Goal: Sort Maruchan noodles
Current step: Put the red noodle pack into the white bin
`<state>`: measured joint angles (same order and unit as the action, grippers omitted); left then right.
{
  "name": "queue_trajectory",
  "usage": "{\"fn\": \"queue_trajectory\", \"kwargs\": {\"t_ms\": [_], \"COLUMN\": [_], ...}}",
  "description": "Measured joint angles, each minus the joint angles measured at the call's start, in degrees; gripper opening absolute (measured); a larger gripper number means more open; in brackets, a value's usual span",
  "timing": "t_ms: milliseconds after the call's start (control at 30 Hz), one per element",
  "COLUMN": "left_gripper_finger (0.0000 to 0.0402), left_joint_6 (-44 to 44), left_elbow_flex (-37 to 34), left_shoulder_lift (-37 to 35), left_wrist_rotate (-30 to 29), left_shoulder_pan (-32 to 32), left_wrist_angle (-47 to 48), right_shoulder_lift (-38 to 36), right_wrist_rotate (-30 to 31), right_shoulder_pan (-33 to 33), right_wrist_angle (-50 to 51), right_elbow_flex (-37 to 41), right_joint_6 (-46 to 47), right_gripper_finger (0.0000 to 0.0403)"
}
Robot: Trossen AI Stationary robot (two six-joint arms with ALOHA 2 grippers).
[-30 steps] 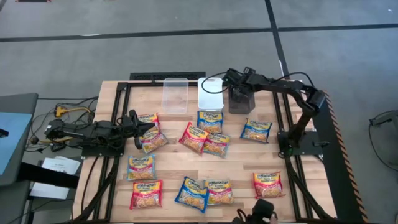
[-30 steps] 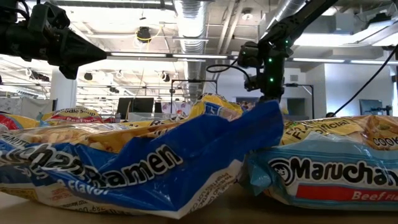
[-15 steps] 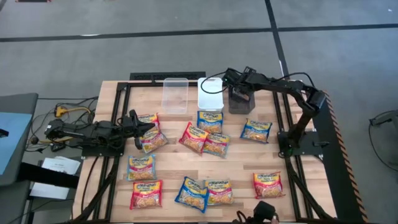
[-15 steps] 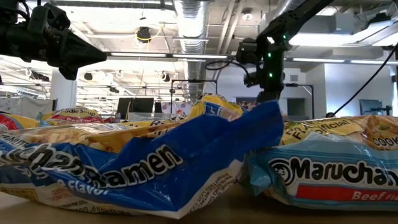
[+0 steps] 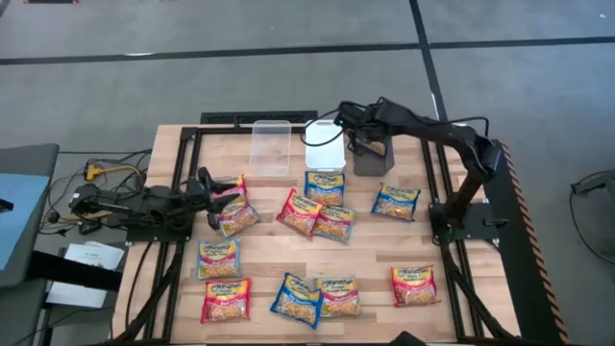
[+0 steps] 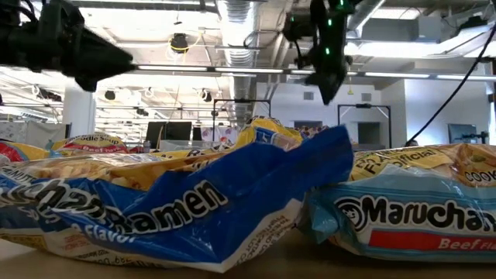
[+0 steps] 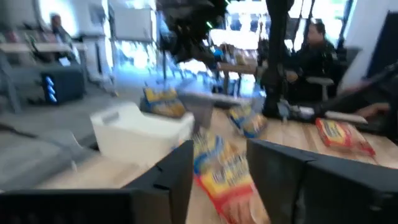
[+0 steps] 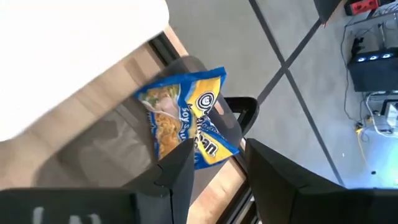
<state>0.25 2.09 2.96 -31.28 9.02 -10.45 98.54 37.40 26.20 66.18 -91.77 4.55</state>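
Observation:
Several Maruchan noodle packets lie flat on the wooden table (image 5: 365, 252), among them a blue one (image 5: 395, 200) and a red one (image 5: 226, 300). One blue packet (image 8: 186, 124) lies inside the dark bin (image 5: 373, 159). My right gripper (image 8: 219, 162) hangs open high above that bin, with nothing between its fingers. My left gripper (image 5: 223, 195) stands open at the table's left. An orange-red packet (image 7: 217, 174) shows in the gap between its fingers. They do not touch it.
A clear bin (image 5: 271, 146) stands left of the white bin along the far edge. Two packets (image 6: 194, 201) fill the low view's foreground. People sit at desks beyond the table (image 7: 314, 50). A black frame (image 5: 192, 135) borders the table top.
My right gripper has risen from just over the dark bin. The blue packet stays in the dark bin.

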Motion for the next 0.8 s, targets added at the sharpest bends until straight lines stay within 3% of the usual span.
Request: {"fn": "queue_trajectory", "kwargs": {"t_ms": [167, 433, 600, 800], "left_gripper_finger": [0.0182, 0.0183, 0.0183, 0.0183], "left_joint_6": [5.0, 7.7, 9.7, 13.7], "left_elbow_flex": [0.0, 0.0, 3.0, 8.9], "left_shoulder_lift": [0.0, 0.0, 0.1, 2.9], "left_wrist_rotate": [-1.8, -3.8, -3.3, -2.1], "left_shoulder_pan": [0.0, 0.0, 0.0, 0.0], "left_wrist_angle": [-10.7, -16.2, -15.3, -11.0], "right_shoulder_lift": [0.0, 0.0, 0.0, -2.7], "right_wrist_rotate": [0.0, 0.1, 0.3, 2.3], "right_shoulder_pan": [-3.5, -9.0, -11.5, -13.9], "right_wrist_angle": [5.1, 12.3, 16.9, 22.4], "right_elbow_flex": [-7.1, -17.0, -21.6, -20.0], "right_joint_6": [2.2, 3.2, 6.2, 14.6], "right_gripper_finger": [0.0164, 0.0164, 0.0163, 0.0163]}}
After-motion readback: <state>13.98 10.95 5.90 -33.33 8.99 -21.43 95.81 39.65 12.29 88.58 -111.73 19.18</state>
